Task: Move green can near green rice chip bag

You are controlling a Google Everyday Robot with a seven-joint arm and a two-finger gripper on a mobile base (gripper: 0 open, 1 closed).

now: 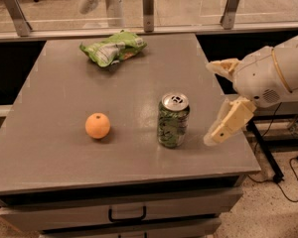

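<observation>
Green aluminium can (173, 120) sits on the grey table (54, 83); round orange fruit (98, 126) left of it, green foil chip bag (113, 47) well behind, gripper (211, 103) just right.

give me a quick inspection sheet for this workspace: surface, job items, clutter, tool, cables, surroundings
surface: grey table, flat; no spills seen
job's things: green can upright near the front right; green rice chip bag lying near the back edge, well apart from the can
clutter: one orange, left of the can, not touching it
grippers: tool open, at the table's right edge beside the can, holding nothing
cables: black cable on the floor to the right
surroundings: drawer handle below the tabletop; metal posts with glass behind the table
</observation>
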